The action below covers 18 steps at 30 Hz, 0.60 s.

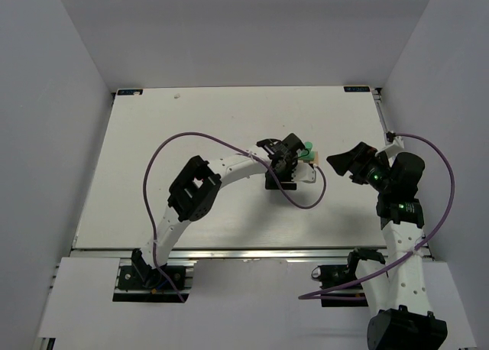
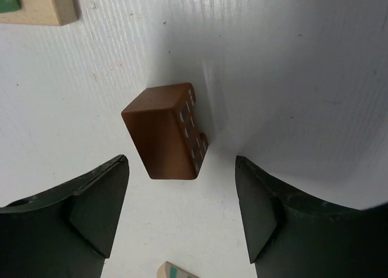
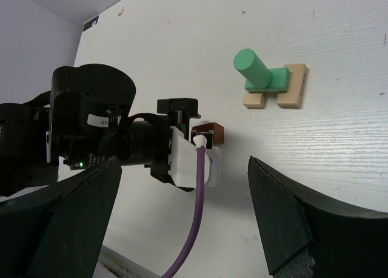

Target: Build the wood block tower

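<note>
Now we see the dark brown block (image 2: 163, 138) on the table (image 2: 303, 77), untouched between the parted jaws of the left end effector (image 2: 182, 169), while the right end effector (image 3: 185, 166) gapes wide, empty.

A white table (image 1: 229, 121) sits enclosed by plain pale grey walls (image 1: 46, 98).

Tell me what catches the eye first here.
A dark brown notched block sits on the white table between the open fingers of the left gripper, touching neither. Nearby, a green peg sticks up from a small cluster of tan blocks.
</note>
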{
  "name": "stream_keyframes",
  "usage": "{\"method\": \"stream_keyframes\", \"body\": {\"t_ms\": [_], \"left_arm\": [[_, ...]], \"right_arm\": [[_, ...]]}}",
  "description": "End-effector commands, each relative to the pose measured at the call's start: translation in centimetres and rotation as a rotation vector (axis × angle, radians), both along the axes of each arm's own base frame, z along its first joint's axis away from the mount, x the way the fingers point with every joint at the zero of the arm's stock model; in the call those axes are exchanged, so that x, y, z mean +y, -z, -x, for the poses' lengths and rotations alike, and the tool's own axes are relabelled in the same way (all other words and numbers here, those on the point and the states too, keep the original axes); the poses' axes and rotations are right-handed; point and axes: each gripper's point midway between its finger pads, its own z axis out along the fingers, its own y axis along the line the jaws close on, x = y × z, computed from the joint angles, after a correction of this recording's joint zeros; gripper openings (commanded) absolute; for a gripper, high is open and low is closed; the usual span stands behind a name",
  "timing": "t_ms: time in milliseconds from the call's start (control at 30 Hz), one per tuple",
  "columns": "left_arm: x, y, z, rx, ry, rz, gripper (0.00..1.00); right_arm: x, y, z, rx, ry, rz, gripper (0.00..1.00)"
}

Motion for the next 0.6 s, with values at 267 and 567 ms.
{"method": "stream_keyframes", "body": {"t_ms": [267,567], "left_arm": [[0.4,-9.4,0.4,-0.023,-0.013,0.248,0.98],[6.7,-23.5,-1.5,-0.190,-0.313,0.780,0.98]], "right_arm": [[0.1,-2.5,0.3,-0.174,-0.132,0.215,0.89],[4.8,-7.0,1.2,-0.438,-0.353,0.414,0.89]]}}
